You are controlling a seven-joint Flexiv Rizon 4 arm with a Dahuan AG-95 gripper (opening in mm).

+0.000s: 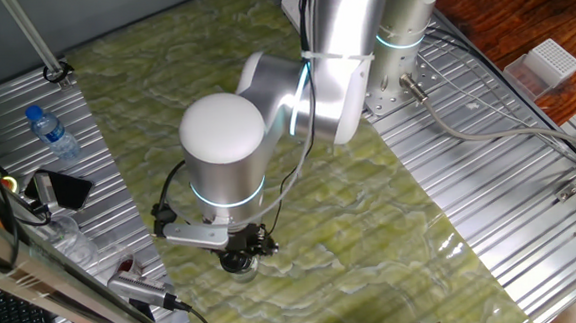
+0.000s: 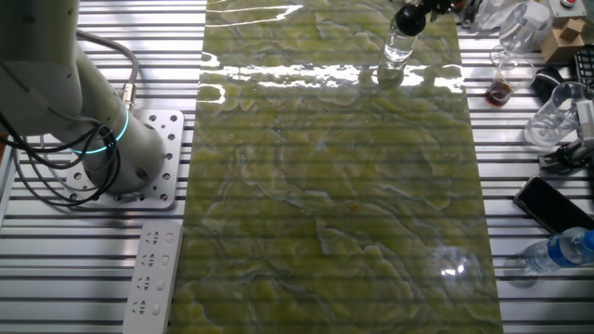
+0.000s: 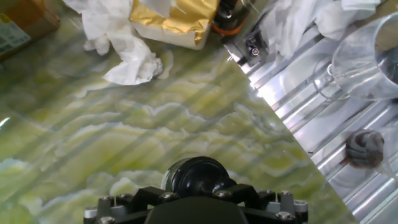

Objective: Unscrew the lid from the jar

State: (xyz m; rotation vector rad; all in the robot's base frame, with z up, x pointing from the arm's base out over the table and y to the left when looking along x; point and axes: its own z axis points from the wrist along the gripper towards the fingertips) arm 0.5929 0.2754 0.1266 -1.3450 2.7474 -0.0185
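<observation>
The jar (image 2: pixel 397 48) is small and clear and stands upright on the green marbled mat (image 2: pixel 334 186) near its far edge. Its black round lid (image 3: pixel 199 175) shows at the bottom centre of the hand view, partly behind the gripper's body. My gripper (image 2: pixel 409 17) points straight down on top of the jar, with its jaws closed around the lid. In one fixed view the gripper (image 1: pixel 240 251) sits under the arm's wrist, and the jar (image 1: pixel 239 269) barely shows beneath it. The fingertips themselves are hidden in the hand view (image 3: pixel 199 190).
Crumpled white tissues (image 3: pixel 127 59) and a gold box (image 3: pixel 171 18) lie just beyond the jar. A clear glass (image 3: pixel 367 59) stands on the slatted metal beside the mat. A water bottle with a blue cap (image 1: pixel 54 134) and a phone (image 2: pixel 552 204) lie off the mat.
</observation>
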